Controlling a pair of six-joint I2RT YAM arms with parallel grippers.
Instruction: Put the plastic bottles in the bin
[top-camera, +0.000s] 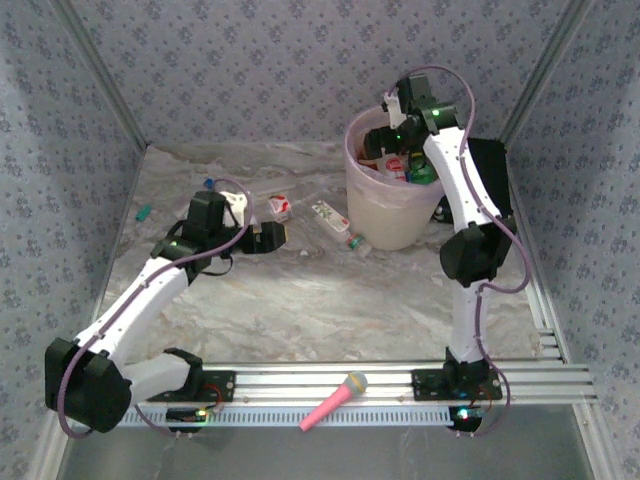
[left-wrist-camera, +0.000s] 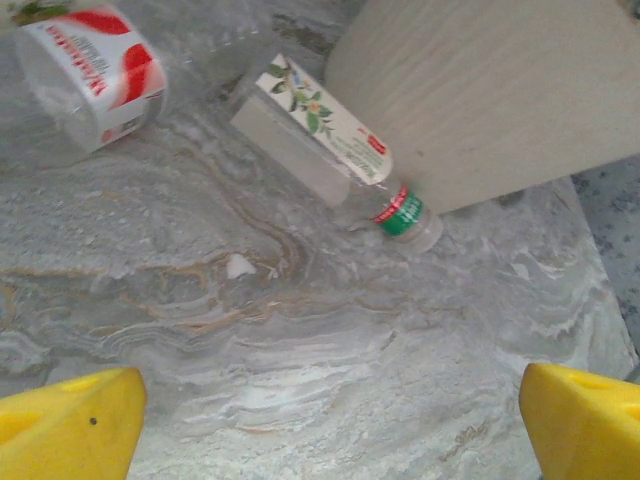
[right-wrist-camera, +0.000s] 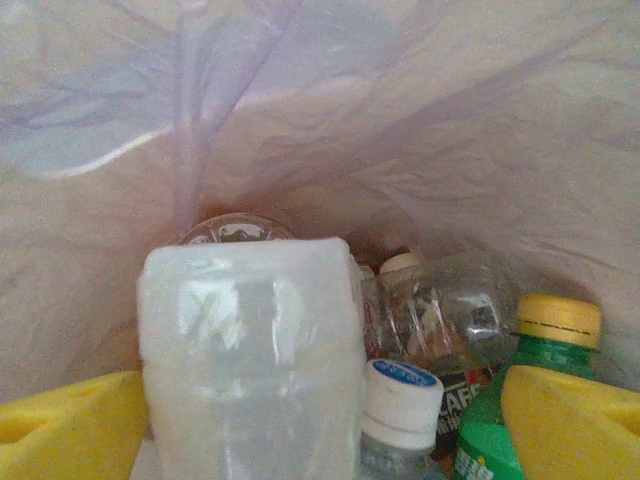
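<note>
Top view: right end effector (top-camera: 392, 135) in the bin (top-camera: 385, 225); left end effector (top-camera: 268, 237) nearer the green-capped bottle (top-camera: 338, 225) on the worktop (top-camera: 330, 310).

Left wrist: jaws spread, empty; bottle ahead, slanted, cap near-right.

Right wrist: jaws spread, clear bottle (right-wrist-camera: 250, 350) loose between.

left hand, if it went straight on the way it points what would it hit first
Probably the bare marble table just ahead of the left hand, short of the green-capped bottle lying by the bin; depth is hard to judge.
</note>
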